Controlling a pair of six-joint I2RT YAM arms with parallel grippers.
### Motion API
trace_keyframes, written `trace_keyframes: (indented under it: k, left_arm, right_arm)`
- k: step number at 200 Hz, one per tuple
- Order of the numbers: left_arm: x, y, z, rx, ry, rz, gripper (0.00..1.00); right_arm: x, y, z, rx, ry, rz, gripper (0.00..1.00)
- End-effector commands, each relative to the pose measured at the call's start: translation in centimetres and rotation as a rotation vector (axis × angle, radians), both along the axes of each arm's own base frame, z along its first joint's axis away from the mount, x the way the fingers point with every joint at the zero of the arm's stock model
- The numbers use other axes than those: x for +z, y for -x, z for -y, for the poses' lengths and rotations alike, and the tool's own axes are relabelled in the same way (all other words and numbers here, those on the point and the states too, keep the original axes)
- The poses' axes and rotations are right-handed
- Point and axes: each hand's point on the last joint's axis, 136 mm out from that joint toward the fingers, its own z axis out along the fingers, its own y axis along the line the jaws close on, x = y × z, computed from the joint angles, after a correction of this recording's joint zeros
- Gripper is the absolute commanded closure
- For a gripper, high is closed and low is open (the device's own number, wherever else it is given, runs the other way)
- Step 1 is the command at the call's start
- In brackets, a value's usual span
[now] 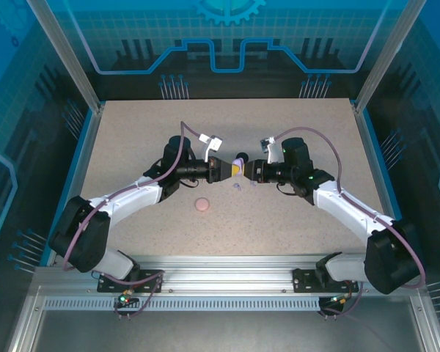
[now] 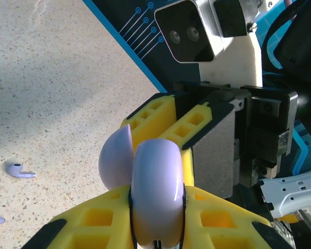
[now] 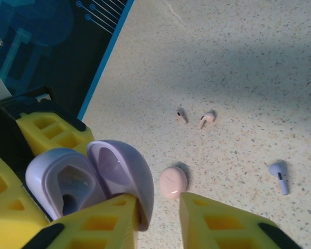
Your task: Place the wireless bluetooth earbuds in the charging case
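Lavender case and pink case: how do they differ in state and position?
The lavender case is open, its lid raised; the pink case is closed. The lavender case is clamped in the left gripper; the pink case lies free on the table. Both are small, rounded and pastel.

No legible txt anywhere.
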Motion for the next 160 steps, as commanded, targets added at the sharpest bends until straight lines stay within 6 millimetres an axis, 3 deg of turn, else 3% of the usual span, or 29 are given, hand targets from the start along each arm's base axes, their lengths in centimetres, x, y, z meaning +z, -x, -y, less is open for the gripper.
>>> trace_keyframes:
  k: [1, 39, 59, 107, 112, 130, 144, 160]
  left_arm:
    - [2.5, 1.1, 0.5, -0.057, 0.055, 0.042, 1.0]
    - [2.8, 1.3, 0.4, -0.063, 0.067, 0.038, 1.0]
    - [3.0, 1.4, 0.5, -0.066, 0.073, 0.038, 1.0]
    - [3.0, 1.4, 0.4, -0.06, 0.069, 0.032, 1.0]
    - [3.0, 1.3, 0.4, -0.055, 0.068, 0.031, 1.0]
    - [2.8, 1.1, 0.3, -0.038, 0.061, 0.032, 1.0]
    - [2.8, 0.8, 0.1, -0.017, 0.056, 0.036, 0.87]
    - [2.8, 0.3, -0.2, 0.021, 0.048, 0.043, 0.57]
  right_arm:
    - [2.1, -0.8, -0.2, 0.016, -0.048, 0.057, 0.75]
    - [2.9, -0.8, -0.1, 0.032, -0.071, 0.074, 0.83]
    - [3.1, -0.7, 0.0, 0.038, -0.074, 0.078, 1.0]
    - [3.3, -0.6, 0.4, 0.026, -0.067, 0.084, 1.0]
    - [4.5, -1.0, 0.4, 0.023, -0.074, 0.11, 1.0]
    - [4.6, -1.1, 0.7, 0.005, -0.058, 0.112, 1.0]
    - [4.4, -1.2, 1.0, -0.01, -0.039, 0.107, 1.0]
    - [4.0, -1.4, 1.3, -0.024, -0.005, 0.096, 1.0]
